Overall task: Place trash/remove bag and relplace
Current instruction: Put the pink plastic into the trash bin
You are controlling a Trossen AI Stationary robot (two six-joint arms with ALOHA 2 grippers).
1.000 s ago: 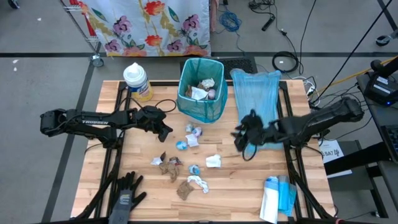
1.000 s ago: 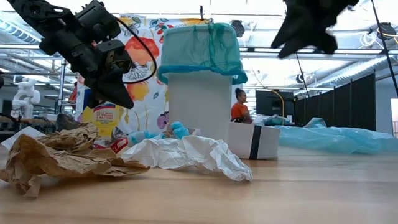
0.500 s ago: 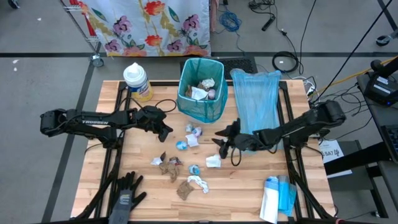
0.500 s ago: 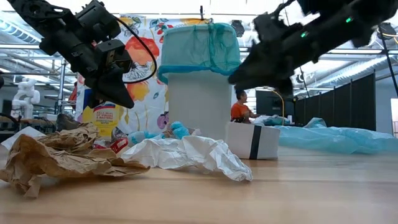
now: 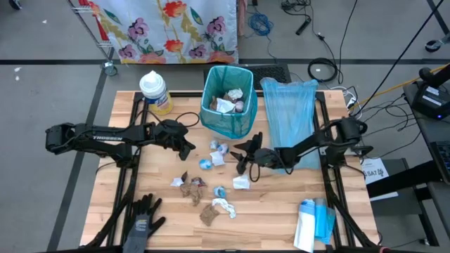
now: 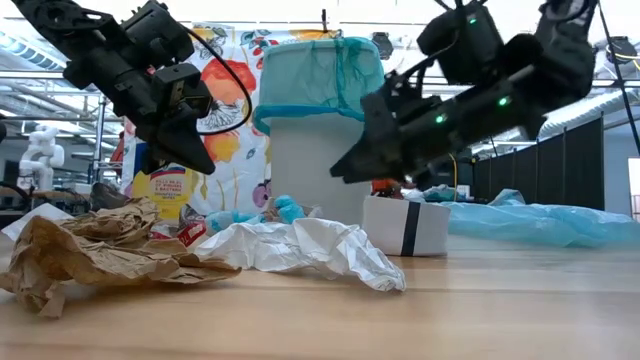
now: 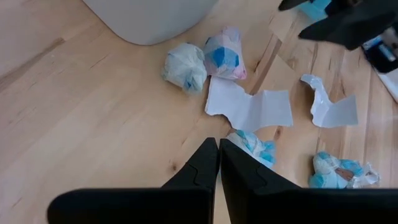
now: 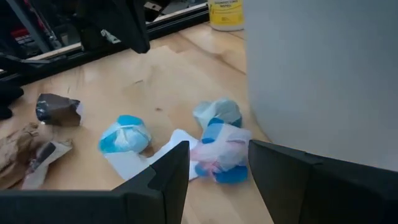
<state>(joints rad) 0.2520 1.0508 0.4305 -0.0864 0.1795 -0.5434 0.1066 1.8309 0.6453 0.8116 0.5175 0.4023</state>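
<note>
- Left pincer (image 5: 188, 150): fingers pressed together, holding nothing, hovering over the bench (image 5: 281, 225) left of the scraps; this arm looks to be waiting.
- Trash (image 5: 204, 188): brown wads, white tissue and blue-and-pink wrapper bits lie scattered mid-bench in front of the lined bin (image 5: 227, 100); a few pieces already sit inside the bin.
- Step in hand, as I judge it: the pick-up phase, loading loose scraps into the bin. Bag removal not yet begun; the spare blue bag (image 5: 290, 112) lies flat to the bin's right.
- Right pincer (image 5: 241, 156): fingers spread apart and empty, reaching low toward the scraps nearest the bin.
- In the right wrist view the pink-and-blue wad (image 8: 222, 151) sits between the spread fingers just ahead of them, probably not yet touched, though the angle makes that hard to confirm.
- Next move calls for a short advance and descent, then closing on that wad without catching the white paper (image 8: 137, 163) beneath.
</note>
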